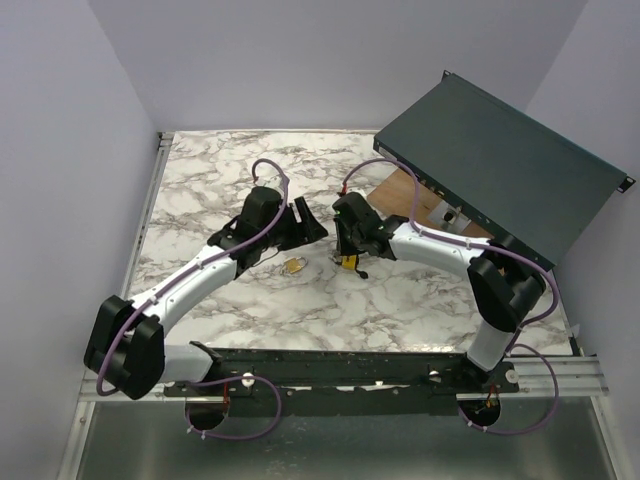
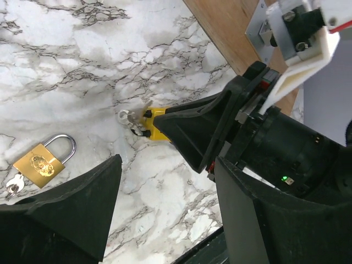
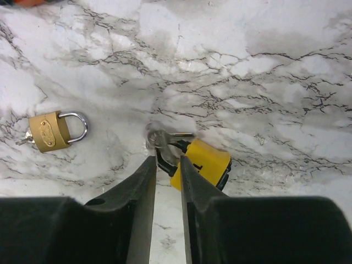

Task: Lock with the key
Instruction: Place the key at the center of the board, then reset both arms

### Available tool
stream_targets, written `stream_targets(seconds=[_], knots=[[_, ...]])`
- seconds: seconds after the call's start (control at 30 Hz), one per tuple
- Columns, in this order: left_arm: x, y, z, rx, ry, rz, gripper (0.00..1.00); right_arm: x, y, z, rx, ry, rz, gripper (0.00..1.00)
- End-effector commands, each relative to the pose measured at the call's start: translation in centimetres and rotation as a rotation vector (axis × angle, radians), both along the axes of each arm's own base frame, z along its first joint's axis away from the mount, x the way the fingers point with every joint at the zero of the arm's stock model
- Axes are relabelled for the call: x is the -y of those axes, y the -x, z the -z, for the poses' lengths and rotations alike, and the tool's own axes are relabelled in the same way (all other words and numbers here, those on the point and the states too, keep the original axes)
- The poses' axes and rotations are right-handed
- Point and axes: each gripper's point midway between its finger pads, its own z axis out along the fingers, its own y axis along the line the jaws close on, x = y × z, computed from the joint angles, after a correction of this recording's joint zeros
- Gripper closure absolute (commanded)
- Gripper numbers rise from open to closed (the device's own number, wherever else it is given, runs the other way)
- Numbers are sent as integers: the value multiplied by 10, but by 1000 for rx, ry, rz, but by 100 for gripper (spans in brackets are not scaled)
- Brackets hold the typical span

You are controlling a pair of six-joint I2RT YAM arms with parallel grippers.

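left gripper (image 1: 296, 222): yours stood wide open and empty, over the counter (image 1: 220, 170) just beside the padlock (image 1: 294, 265).
padlock: lay flat on the counter, a small key (image 3: 22, 140) sticking out of its base.
right gripper (image 3: 165, 159): yours had its jaws a narrow slit apart at the black shackle of the yellow padlock (image 3: 203, 162); you could not tell whether it gripped.

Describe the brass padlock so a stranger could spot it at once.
Start at the marble table and find the left gripper. Just on its near side lies the brass padlock, flat, with a silver shackle and a small key at its base. Its neighbour, the yellow piece by the right gripper, carries keys on a ring.
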Motion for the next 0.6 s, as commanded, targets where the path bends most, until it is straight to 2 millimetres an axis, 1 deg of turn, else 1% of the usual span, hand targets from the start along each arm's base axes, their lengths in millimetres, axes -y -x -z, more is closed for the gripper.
stream_targets(seconds=[0.0,0.07,0.13,0.2,0.27,0.37,0.47,0.5,0.57], knots=[[-11,6,-10,41,-20,-4,33,-3,-2,-8,1,-7,13,71],[-12,8,-17,56,-19,-1,33,-2,-3,-14,10,-5,17,69],[-15,11,-26,75,-20,0,33,-1,-3,-22,21,-12,21,65],[-18,14,-37,100,-22,3,32,-1,-3,-34,36,-29,21,58],[-23,17,-48,128,-31,4,30,-2,-3,-50,59,-56,17,49],[-29,23,-69,176,-45,13,29,-3,-1,-79,96,-103,9,35],[-37,30,-93,230,-63,26,25,-4,0,-110,145,-159,3,25],[-39,32,-102,253,-67,29,23,-4,1,-122,164,-180,-2,22],[-46,39,-118,292,-75,35,13,-4,2,-146,204,-222,-9,16]])
